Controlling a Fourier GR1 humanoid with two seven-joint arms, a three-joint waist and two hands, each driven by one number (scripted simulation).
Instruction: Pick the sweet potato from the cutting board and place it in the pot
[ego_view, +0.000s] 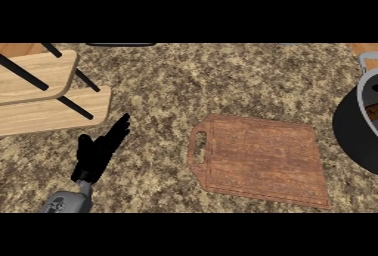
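The brown wooden cutting board (260, 161) lies right of centre with its handle slot to the left, and nothing rests on it. At the right edge stands the pot (363, 95), cut off by the frame, its grey rim over a black round base (351, 135). A reddish-brown patch (372, 112) shows inside the pot; I cannot tell whether it is the sweet potato. My left hand (100, 150) rests at the lower left, open, with straight fingers pointing up and right, apart from the board. My right hand is out of sight.
A light wooden rack with black rods (44, 95) fills the upper left corner. A dark object (122, 44) sits at the far edge of the speckled counter (221, 80).
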